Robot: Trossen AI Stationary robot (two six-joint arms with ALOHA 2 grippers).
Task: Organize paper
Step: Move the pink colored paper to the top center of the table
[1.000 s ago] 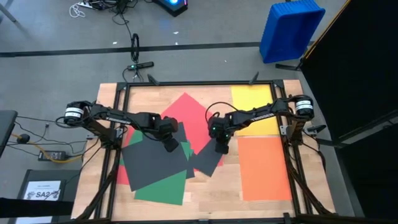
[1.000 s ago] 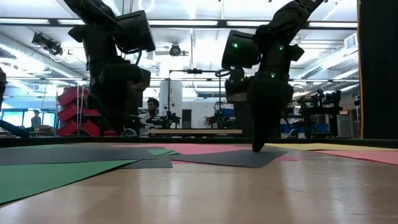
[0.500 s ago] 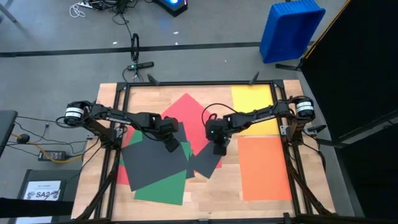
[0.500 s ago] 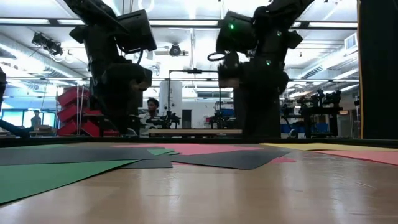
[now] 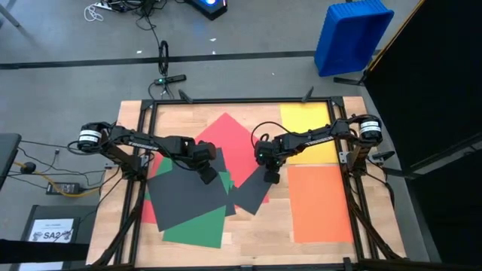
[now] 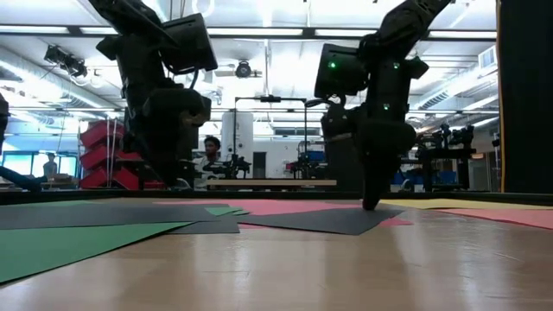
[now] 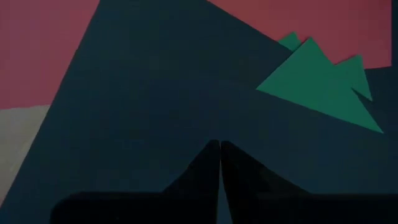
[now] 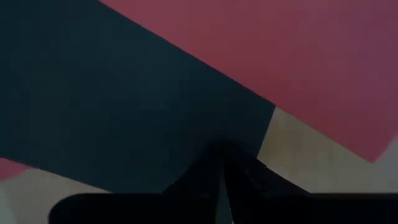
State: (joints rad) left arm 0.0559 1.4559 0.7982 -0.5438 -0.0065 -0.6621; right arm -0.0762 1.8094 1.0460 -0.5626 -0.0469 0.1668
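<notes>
Several sheets: the paper lies flat on the surface (image 5: 248, 233) in 2 zones. A yellow sheet (image 5: 309, 124) and an orange sheet (image 5: 320, 203) sit squared up on my right side, edge beside edge; a red sheet (image 5: 226, 139), a green sheet (image 5: 197, 226), a large dark grey sheet (image 5: 184, 197) and a smaller dark grey sheet (image 5: 250, 196) overlap askew in the middle and left.
Just changed: my right gripper (image 5: 271, 178) swung toward the left half a second ago and is now back out near the far corner of the smaller dark sheet, tip down on it. That sheet looks hardly shifted.
Meaning for the task: my guess is I am repositioning to drag it, so the tidy side holds 2 sheets and the pile is still unsorted.
Right gripper state: fingers (image 8: 205, 180) pressed together, holding nothing, pinning paper.
Left gripper (image 5: 207, 175): unmoved, closed, hovering over the large dark sheet's corner.
Materials: thin matte rectangles, sharp corners, lying flat; pale wood-grain surface inside a black frame (image 5: 241, 101).
</notes>
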